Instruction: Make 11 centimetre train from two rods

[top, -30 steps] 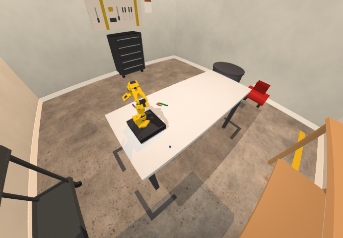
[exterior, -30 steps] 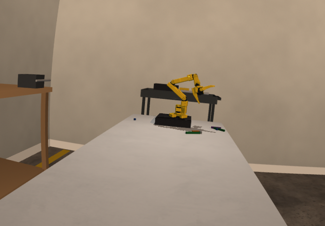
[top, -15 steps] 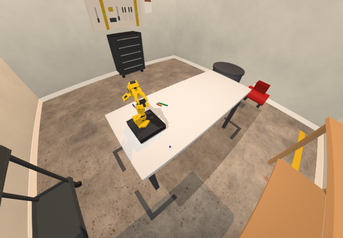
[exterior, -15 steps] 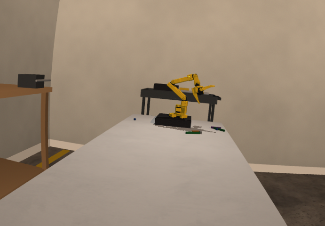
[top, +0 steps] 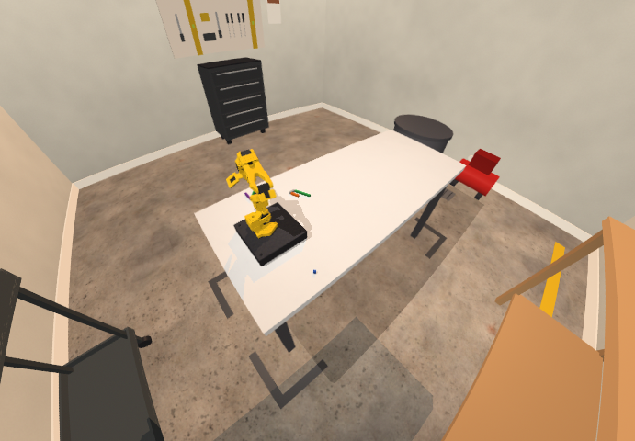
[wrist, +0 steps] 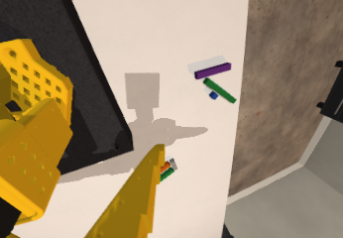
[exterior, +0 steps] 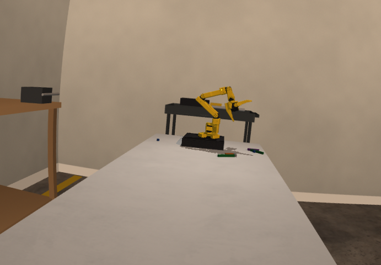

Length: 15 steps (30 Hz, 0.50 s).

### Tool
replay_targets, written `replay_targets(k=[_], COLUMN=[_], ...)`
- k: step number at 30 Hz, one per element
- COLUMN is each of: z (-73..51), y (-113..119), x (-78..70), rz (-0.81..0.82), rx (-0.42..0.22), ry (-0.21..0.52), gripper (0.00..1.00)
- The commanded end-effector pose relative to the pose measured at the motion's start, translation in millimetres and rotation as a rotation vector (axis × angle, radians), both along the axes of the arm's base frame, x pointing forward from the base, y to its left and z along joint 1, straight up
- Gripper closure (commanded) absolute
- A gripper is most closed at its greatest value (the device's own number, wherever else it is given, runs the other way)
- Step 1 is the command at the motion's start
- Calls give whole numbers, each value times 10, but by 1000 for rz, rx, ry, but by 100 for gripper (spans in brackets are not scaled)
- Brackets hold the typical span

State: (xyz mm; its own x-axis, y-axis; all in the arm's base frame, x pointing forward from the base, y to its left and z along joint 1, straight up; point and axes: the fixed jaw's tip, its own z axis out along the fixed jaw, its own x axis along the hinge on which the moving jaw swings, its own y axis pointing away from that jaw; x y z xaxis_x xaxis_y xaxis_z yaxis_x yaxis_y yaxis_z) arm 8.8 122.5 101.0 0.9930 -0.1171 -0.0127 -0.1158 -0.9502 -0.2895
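Note:
My gripper (exterior: 242,110) is open and empty, held high above the white table beside the black base. In the wrist view one yellow finger (wrist: 147,188) partly covers a small cluster of rods lying side by side: a grey rod (wrist: 172,163), an orange rod (wrist: 167,167) and a green rod (wrist: 167,176). This cluster also shows in the exterior view (exterior: 226,154). Farther off, near the table edge, lie a purple rod (wrist: 212,70), a second green rod (wrist: 219,90) and a tiny blue rod (wrist: 212,94) touching it. Another blue rod (top: 314,271) lies alone on the other side of the base.
The arm's black base (top: 270,232) takes up the table's near-left part. The table edge (wrist: 239,99) runs close beside the purple and green rods, with floor below. A dark bench (exterior: 210,111) stands behind the table.

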Motion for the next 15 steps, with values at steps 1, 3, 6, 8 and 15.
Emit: replay_targets(k=[1, 3, 6, 8, 15], z=[-26, -26, -26, -26, -26], y=[-39, -39, -40, -42, -59], x=[-12, -9, 9, 33, 146], rz=[15, 13, -2, -23, -118], rx=[-19, -19, -19, -19, -19], ry=[0, 0, 0, 1, 2], gripper=[0, 0, 0, 0, 0])
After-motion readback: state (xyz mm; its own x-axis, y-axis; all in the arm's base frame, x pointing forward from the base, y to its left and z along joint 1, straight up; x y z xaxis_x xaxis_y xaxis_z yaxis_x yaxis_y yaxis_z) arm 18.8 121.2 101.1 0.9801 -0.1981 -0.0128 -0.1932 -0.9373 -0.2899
